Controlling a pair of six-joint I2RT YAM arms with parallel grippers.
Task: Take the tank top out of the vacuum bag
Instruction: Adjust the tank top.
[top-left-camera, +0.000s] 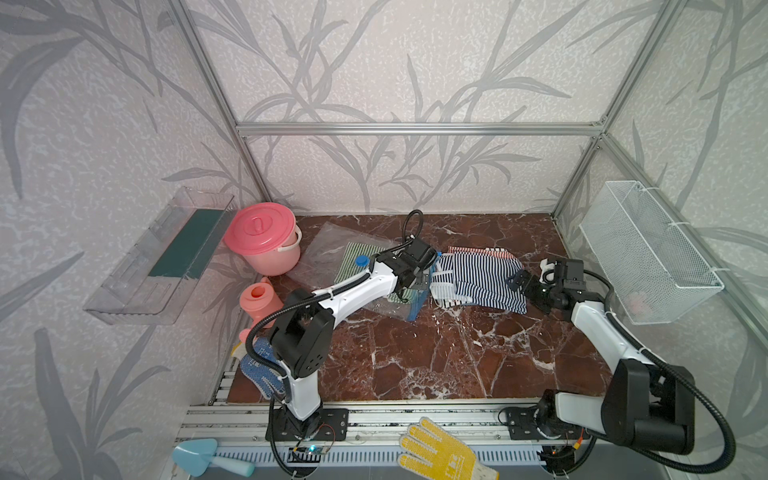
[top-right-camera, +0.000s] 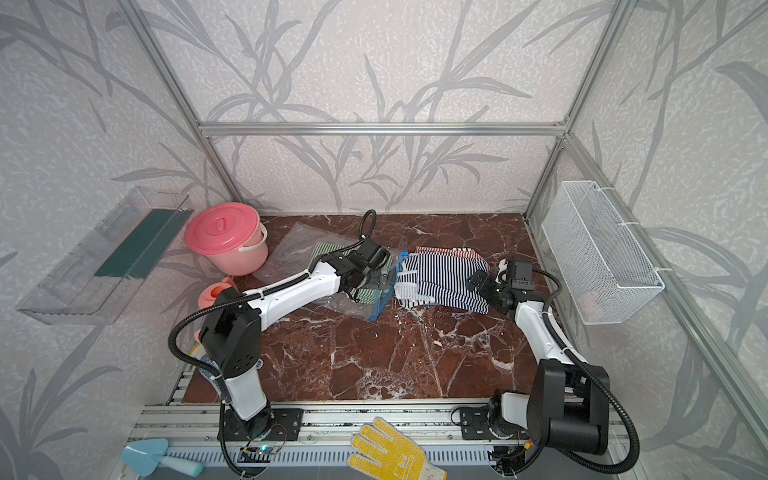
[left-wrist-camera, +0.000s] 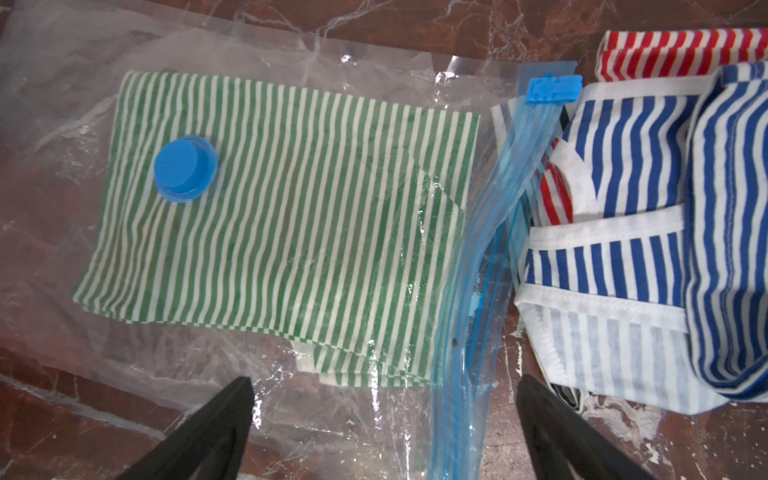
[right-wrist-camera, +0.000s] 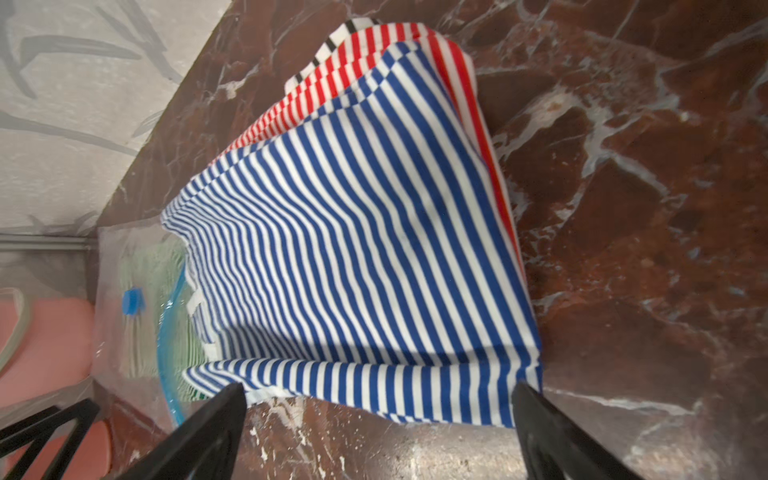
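The marble bench (top-left-camera: 415, 353) carries everything toward its back edge. The vacuum bag (top-left-camera: 324, 241) lies flat there, left of centre, its mouth turned toward the right edge. The blue-striped tank top (top-left-camera: 478, 278) lies on the bench just beyond that mouth, on top of a red-striped garment (left-wrist-camera: 665, 50). It looks out of the bag, though whether a sliver of it sits under the plastic lip I cannot tell. A green-striped garment (left-wrist-camera: 270, 208) is folded inside the bag.

The left end effector (left-wrist-camera: 384, 386) hangs over the bag's mouth, spread wide and holding nothing. The right end effector (right-wrist-camera: 378, 390) is just as wide at the tank top's hem, gripping nothing.

The blue zip strip (left-wrist-camera: 469, 291) gapes unsealed, and the round valve cap (left-wrist-camera: 185, 168) sits over the green fabric.

The removal is not done yet, with the green-striped garment still in the bag.
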